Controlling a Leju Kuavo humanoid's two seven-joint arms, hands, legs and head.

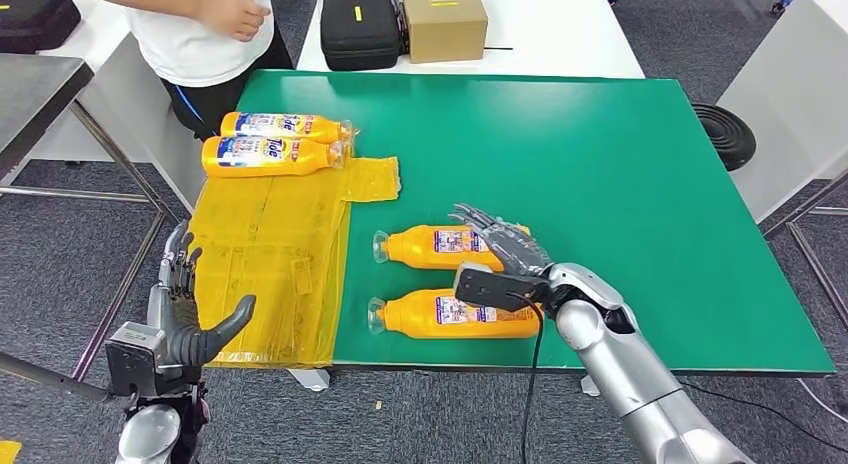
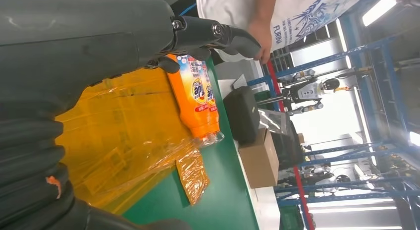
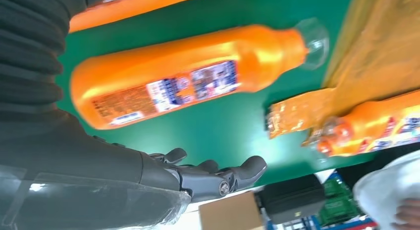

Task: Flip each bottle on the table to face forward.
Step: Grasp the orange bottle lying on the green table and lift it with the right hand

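Observation:
Several orange bottles lie on their sides on the green table (image 1: 620,164). Two bottles (image 1: 275,141) rest at the far left on a yellow plastic sheet (image 1: 270,254), their front labels up. Two more lie near the front edge: the farther bottle (image 1: 440,247) and the nearer bottle (image 1: 450,315), both showing small-print back labels, caps pointing left. My right hand (image 1: 500,246) hovers open with fingers spread just over the farther bottle's base end; in the right wrist view that bottle (image 3: 188,81) lies beside the fingers (image 3: 218,175), apart. My left hand (image 1: 185,319) hangs open off the table's left front corner.
A person in a white shirt (image 1: 200,29) stands at the far left corner, one hand raised. A black case (image 1: 358,29) and a cardboard box (image 1: 444,19) sit on the white table behind. A loose yellow plastic scrap (image 1: 372,178) lies beside the far bottles.

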